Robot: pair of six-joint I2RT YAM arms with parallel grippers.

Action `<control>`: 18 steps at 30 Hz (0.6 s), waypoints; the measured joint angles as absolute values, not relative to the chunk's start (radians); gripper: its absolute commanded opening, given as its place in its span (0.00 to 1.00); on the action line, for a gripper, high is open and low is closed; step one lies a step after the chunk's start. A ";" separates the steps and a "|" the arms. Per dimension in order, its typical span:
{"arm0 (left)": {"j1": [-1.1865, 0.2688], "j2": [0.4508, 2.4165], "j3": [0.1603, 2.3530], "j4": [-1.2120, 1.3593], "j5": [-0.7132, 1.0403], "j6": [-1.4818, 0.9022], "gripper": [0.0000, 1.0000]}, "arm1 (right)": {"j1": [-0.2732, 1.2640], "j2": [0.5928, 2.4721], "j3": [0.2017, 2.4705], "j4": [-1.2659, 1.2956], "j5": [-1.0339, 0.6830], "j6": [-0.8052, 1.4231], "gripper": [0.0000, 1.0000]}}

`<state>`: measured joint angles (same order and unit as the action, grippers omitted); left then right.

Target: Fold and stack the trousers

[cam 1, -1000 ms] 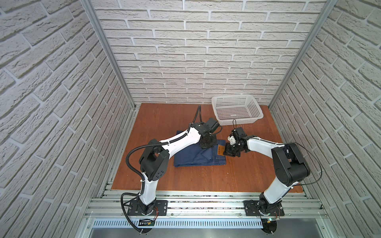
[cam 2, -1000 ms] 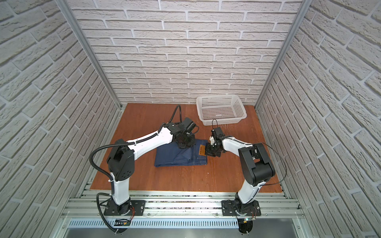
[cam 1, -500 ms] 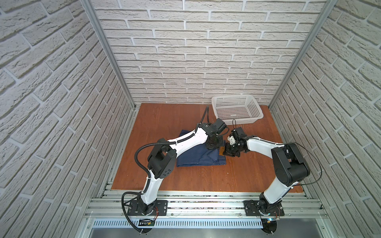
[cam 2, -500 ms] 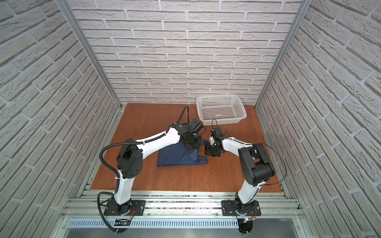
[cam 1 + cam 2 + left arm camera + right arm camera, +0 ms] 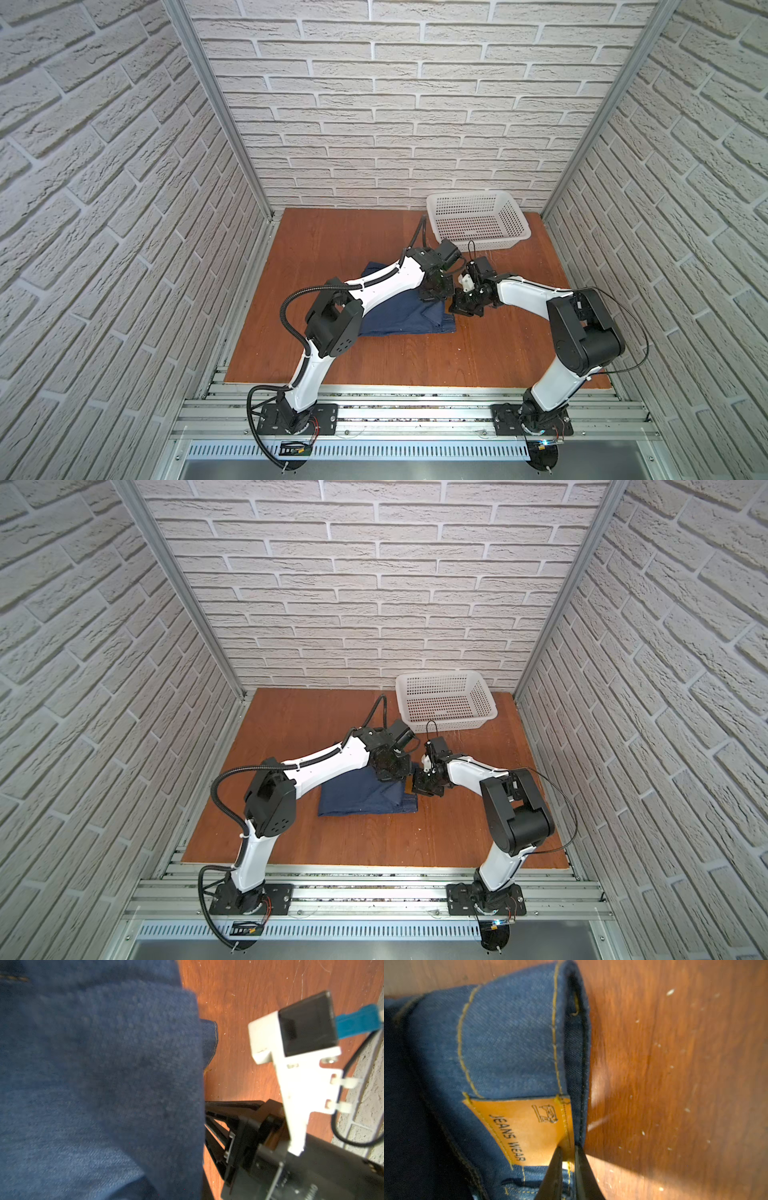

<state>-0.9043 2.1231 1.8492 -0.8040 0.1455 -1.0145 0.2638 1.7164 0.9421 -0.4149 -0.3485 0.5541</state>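
In both top views, finds the trousers [image 5: 399,316] [image 5: 365,798] folded into a flat dark blue bundle on the brown table [image 5: 332,241], about mid-depth and slightly left of centre. Finds the left gripper [image 5: 434,291] [image 5: 390,771] raised over the bundle's far right corner. Places the right gripper [image 5: 459,305] [image 5: 419,787] just beside it at the right edge. Notes a white basket [image 5: 515,224] [image 5: 484,700] at the far right, apart from the denim. Cannot read either jaw gap from up here. In the left wrist view, sees a lifted fold of the trousers [image 5: 104,1084] filling most of the frame and hiding the left jaws; takes them as closed on that fold. Sees the right gripper [image 5: 216,1124] meeting the cloth edge. In the right wrist view, finds the right gripper [image 5: 568,1167] clamped on the waistband edge of the trousers [image 5: 508,1043], right beside the tan patch [image 5: 525,1130] marked JEANS WEAR.
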 measured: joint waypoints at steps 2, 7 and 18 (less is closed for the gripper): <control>-0.904 2.136 1.850 -0.801 0.152 -1.014 0.01 | 0.264 1.716 0.942 -0.415 -0.348 0.554 0.15; -0.904 2.150 1.850 -0.784 0.167 -1.008 0.30 | 0.265 1.708 0.942 -0.426 -0.337 0.553 0.15; -0.896 2.064 1.859 -0.751 0.181 -0.953 0.55 | 0.270 1.477 0.994 -0.577 -0.169 0.523 0.22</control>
